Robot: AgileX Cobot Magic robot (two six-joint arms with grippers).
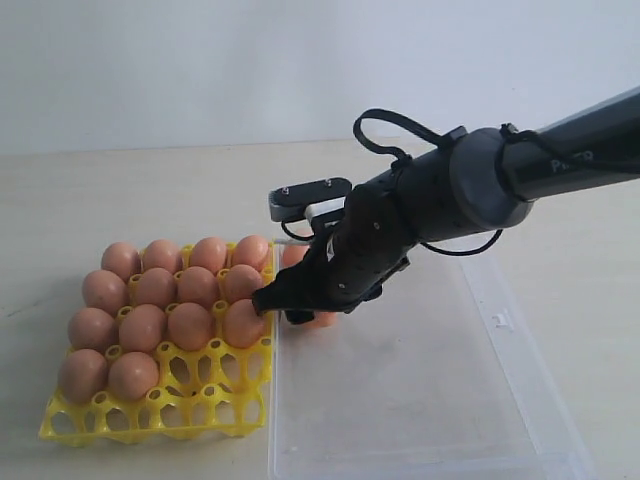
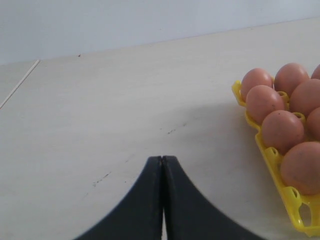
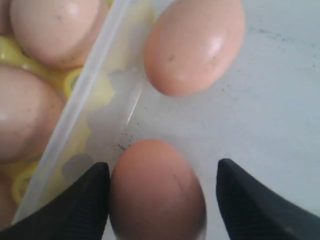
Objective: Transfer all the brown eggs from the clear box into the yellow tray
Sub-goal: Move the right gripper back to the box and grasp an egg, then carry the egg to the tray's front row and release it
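– Two black fingers of the right gripper (image 3: pixel 162 170) are standing wide apart, not squeezing. We are seeing one brown egg (image 3: pixel 157 195) sitting between them.
– What is lying around it?
– A second egg (image 3: pixel 195 45) is lying near, both inside the clear box (image 3: pixel 75 115), close by its wall. Fourteen eggs (image 1: pixel 155 288) are sitting in the yellow tray (image 1: pixel 200 405) just past that wall. Lots of bare box floor is showing on the other side.
– And the left gripper (image 2: pixel 162 167) is pressing shut over the table (image 2: pixel 100 100).
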